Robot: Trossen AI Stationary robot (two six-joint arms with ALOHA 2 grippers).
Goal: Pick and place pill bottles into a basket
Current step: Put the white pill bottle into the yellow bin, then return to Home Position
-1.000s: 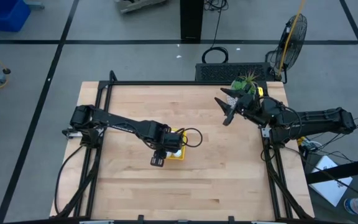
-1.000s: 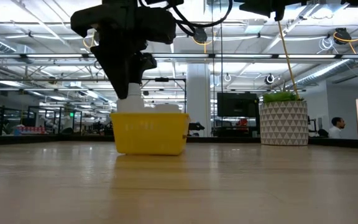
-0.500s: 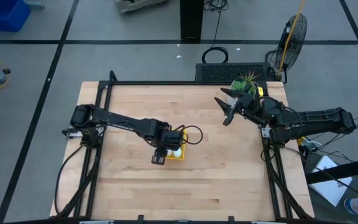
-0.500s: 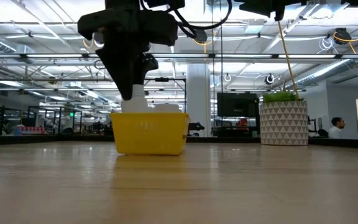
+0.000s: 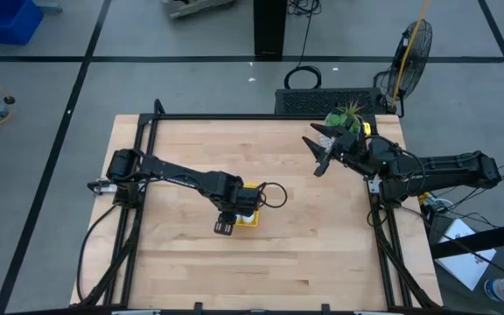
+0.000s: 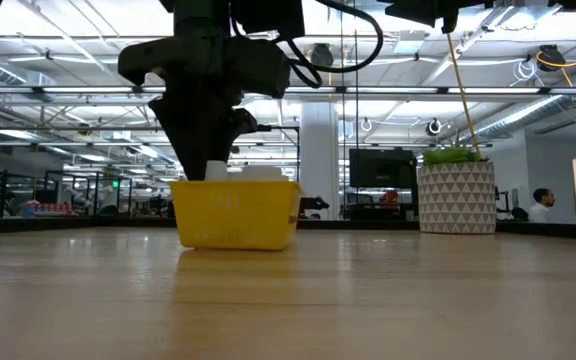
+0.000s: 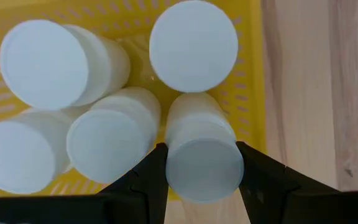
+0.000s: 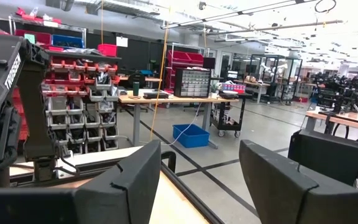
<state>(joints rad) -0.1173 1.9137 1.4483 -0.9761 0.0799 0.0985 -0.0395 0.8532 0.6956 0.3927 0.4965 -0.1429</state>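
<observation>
Tabletop basket conceals four bottles beneath left pincer clamping a fifth bottle.

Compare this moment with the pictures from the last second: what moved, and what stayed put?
The left gripper has come down, lowering its pill bottle into the basket beside four other bottles; its fingers still clamp it. The basket shifted slightly. The right gripper by the plant stayed raised and open.

A lab workshop: red parts bins, workbenches, open taped floor
</observation>
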